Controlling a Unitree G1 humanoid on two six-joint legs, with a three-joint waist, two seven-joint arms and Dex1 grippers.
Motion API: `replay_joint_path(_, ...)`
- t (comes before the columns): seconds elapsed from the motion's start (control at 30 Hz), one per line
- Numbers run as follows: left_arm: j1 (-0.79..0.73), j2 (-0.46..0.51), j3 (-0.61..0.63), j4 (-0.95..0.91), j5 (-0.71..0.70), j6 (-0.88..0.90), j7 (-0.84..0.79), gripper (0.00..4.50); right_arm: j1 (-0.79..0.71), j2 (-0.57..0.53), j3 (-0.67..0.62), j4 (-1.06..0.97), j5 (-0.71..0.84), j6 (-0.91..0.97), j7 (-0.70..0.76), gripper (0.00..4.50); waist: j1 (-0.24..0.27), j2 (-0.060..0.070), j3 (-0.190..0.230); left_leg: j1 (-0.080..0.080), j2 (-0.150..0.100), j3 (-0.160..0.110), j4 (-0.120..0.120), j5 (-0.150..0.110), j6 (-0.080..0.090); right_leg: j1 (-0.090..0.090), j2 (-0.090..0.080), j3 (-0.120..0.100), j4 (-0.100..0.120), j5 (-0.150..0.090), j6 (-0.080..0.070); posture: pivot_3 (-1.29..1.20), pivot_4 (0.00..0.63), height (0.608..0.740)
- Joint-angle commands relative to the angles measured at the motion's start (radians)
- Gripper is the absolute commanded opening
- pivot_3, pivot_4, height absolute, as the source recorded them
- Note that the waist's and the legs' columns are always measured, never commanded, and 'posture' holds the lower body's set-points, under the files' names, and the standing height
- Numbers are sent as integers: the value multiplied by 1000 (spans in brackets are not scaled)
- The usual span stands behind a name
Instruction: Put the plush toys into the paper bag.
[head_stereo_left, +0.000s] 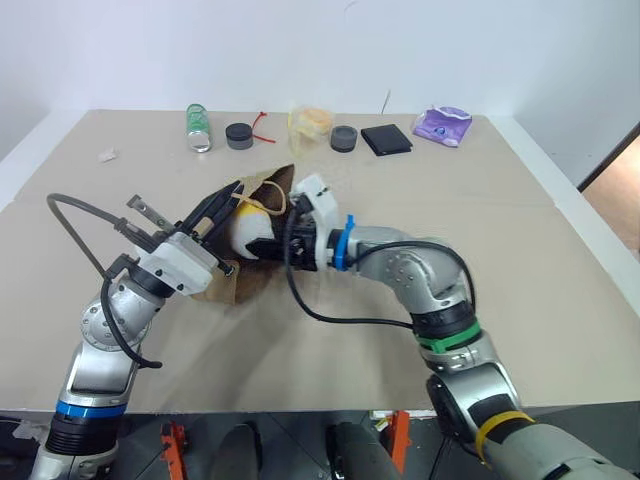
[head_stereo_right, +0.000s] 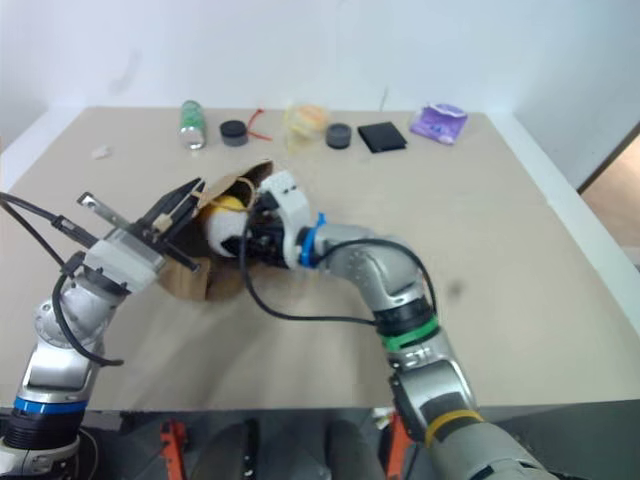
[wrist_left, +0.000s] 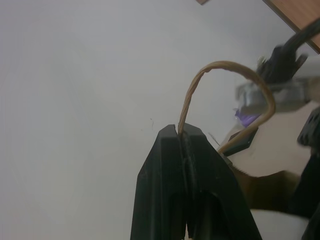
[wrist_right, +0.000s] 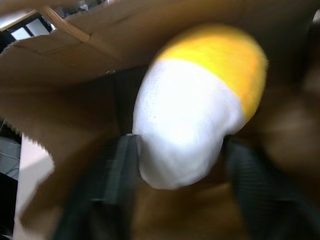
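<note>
The brown paper bag (head_stereo_left: 250, 286) lies on the table with its mouth lifted. My left gripper (wrist_left: 182, 134) is shut on the bag's twisted handle (wrist_left: 226, 65) and holds it up. A white egg-shaped plush toy (wrist_right: 185, 125) with a yellow top sits in the bag's mouth, brown paper all around it. My right gripper (wrist_right: 180, 142) reaches into the mouth from the right. Its black fingers (wrist_right: 117, 185) stand wide apart on either side of the toy, open. In the left eye view the toy (head_stereo_left: 248, 228) shows between the two grippers.
Along the table's far edge stand a green can (head_stereo_left: 198, 127), a black round lid (head_stereo_left: 239, 135), a yellowish clear-wrapped item (head_stereo_left: 311, 121), a grey round lid (head_stereo_left: 343, 138), a black square (head_stereo_left: 386, 138) and a purple packet (head_stereo_left: 443, 125). A black cable hangs from my right arm.
</note>
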Motion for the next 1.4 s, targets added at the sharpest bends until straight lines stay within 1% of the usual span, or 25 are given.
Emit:
replay_joint_path(0.03,-14,0,23,-10,-6,-9,19,0,19,-107,-97,-123,61,15,70,4421,-1,0,0,0,0,0,0,0,0,0,0,0,0,0,0,0,150,740)
replay_joint_path(0.13,-19,-2,21,0,-7,-13,18,0,46,-241,-158,-140,64,32,97,4421,1,0,0,0,0,0,0,0,0,0,0,0,0,0,0,0,150,740)
replay_joint_path(0.23,-24,-3,19,10,-10,-18,17,0,69,-368,-178,-112,31,56,99,4421,1,0,0,0,0,0,1,0,0,0,-1,0,0,0,0,0,150,740)
replay_joint_path(0.33,-26,-3,18,16,-13,-21,16,0,83,-443,-175,-72,-8,77,76,4421,-3,0,0,1,0,1,0,0,0,0,0,1,0,0,0,0,150,740)
replay_joint_path(0.43,-30,-4,16,22,-14,-24,16,0,125,-526,-185,-54,-18,154,74,4421,-1,0,0,2,0,1,0,0,0,0,0,2,0,0,-1,0,150,740)
replay_joint_path(0.5,-31,-4,16,24,-15,-25,16,0,155,-545,-185,-70,-9,184,80,4421,0,0,0,2,0,2,0,0,0,0,0,3,0,0,0,0,150,740)
replay_joint_path(0.6,-36,-6,17,27,-15,-24,18,0,222,-563,-111,-73,-69,154,69,4421,-1,0,0,2,-1,4,0,0,0,0,0,5,0,0,1,0,150,740)
replay_joint_path(0.73,-37,-5,17,29,-15,-24,17,0,257,-529,-83,-38,-111,110,53,4421,-2,-1,0,4,0,6,1,0,0,0,0,7,0,1,2,0,150,740)
replay_joint_path(0.77,-38,-4,17,30,-16,-24,16,0,257,-523,-81,-34,-118,103,52,3939,-2,-1,0,5,0,6,1,0,0,1,0,7,0,1,2,0,150,740)
replay_joint_path(0.8,-37,-3,18,29,-16,-24,15,0,254,-516,-84,-32,-121,98,50,3910,-2,-1,0,6,0,6,1,0,0,2,0,7,0,1,2,0,150,740)
replay_joint_path(0.93,-36,0,21,30,-17,-24,14,0,247,-514,-93,-31,-132,85,61,2480,-1,-1,-1,6,0,7,3,0,0,3,0,8,0,2,3,0,150,740)
replay_joint_path(0.97,-37,1,22,32,-16,-24,14,0,246,-518,-95,-30,-133,82,66,2040,-1,-1,-1,6,0,7,3,0,0,3,0,8,0,2,3,0,150,740)
replay_joint_path(1.0,-37,0,22,31,-16,-23,15,0,248,-523,-98,-29,-135,79,71,1766,-1,-1,-1,6,0,7,3,0,0,3,0,9,0,2,3,0,150,740)
replay_joint_path(1.03,-37,0,21,30,-15,-23,15,0,250,-526,-101,-27,-138,73,73,1592,-1,-1,-1,6,0,7,3,0,0,3,0,9,0,2,3,0,150,740)
replay_joint_path(1.1,-41,-1,20,34,-15,-24,16,0,243,-521,-117,-23,-135,67,73,965,-1,-1,-1,6,0,8,2,0,0,2,0,9,0,2,3,0,150,740)
replay_joint_path(1.13,-43,-1,19,37,-15,-25,15,0,234,-512,-130,-28,-130,54,72,545,-1,-1,-1,6,0,8,2,0,0,2,0,9,0,2,3,0,150,740)
replay_joint_path(1.2,-46,-1,18,41,-15,-27,15,0,214,-478,-167,-42,-100,38,74,135,-1,-1,0,6,0,8,2,0,0,2,0,9,0,2,3,0,150,740)
replay_joint_path(1.23,-48,-1,18,41,-16,-27,14,0,194,-435,-212,-79,-40,27,88,44,-4,-1,0,6,0,8,2,0,0,2,0,9,0,3,4,0,150,740)
replay_joint_path(1.3,-49,0,18,42,-17,-29,13,0,149,-349,-290,-153,84,37,109,15,-6,-1,0,6,0,9,2,0,0,0,1,11,0,4,3,0,150,740)
replay_joint_path(1.4,-51,0,17,46,-18,-32,12,0,95,-242,-302,-227,196,77,94,14,-7,0,1,6,0,7,2,0,0,-1,5,13,1,6,3,0,150,740)
